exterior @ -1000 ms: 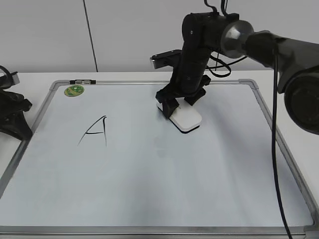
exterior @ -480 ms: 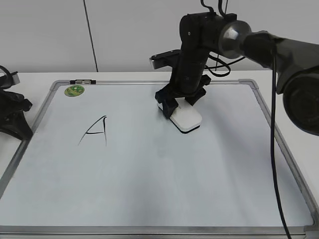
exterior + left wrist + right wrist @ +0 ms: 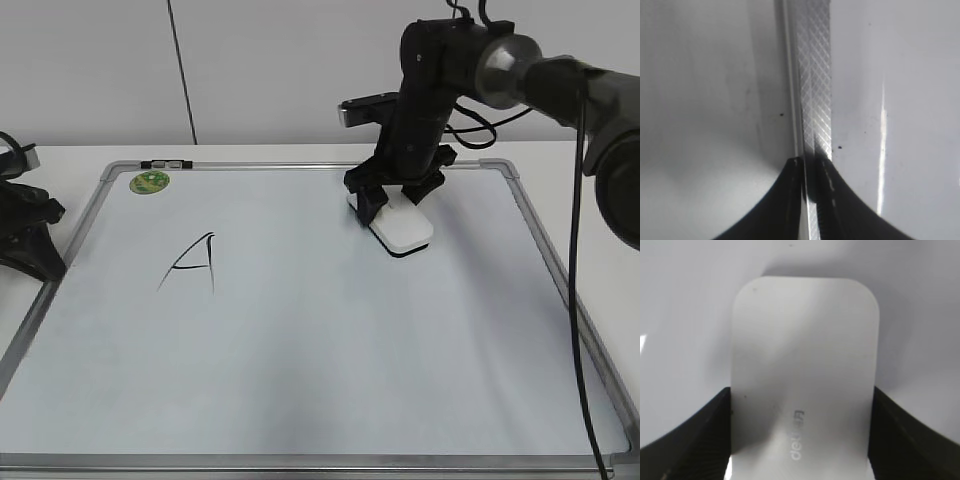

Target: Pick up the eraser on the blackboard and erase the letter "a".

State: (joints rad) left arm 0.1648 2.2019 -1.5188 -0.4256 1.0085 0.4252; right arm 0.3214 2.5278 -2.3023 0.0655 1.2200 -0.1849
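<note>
The white eraser (image 3: 405, 230) rests flat on the blackboard (image 3: 300, 350) at the upper right. My right gripper (image 3: 393, 200) is shut on its far end. In the right wrist view the eraser (image 3: 805, 340) fills the middle, with grey lettering on top, and both fingers of the gripper (image 3: 800, 395) press its sides. No small letter "a" shows on the board. My left gripper (image 3: 30, 240) sits off the board's left edge. In the left wrist view its fingers (image 3: 812, 162) are shut over the board's silver frame (image 3: 815, 75).
A large angular capital "A" (image 3: 190, 265) is drawn at the left of the board. A round green sticker (image 3: 149, 182) sits in the far left corner. The board's metal frame (image 3: 545, 250) runs close behind the eraser.
My right gripper has slid the eraser to the right and a little toward the back of the board. The left arm has not moved.
</note>
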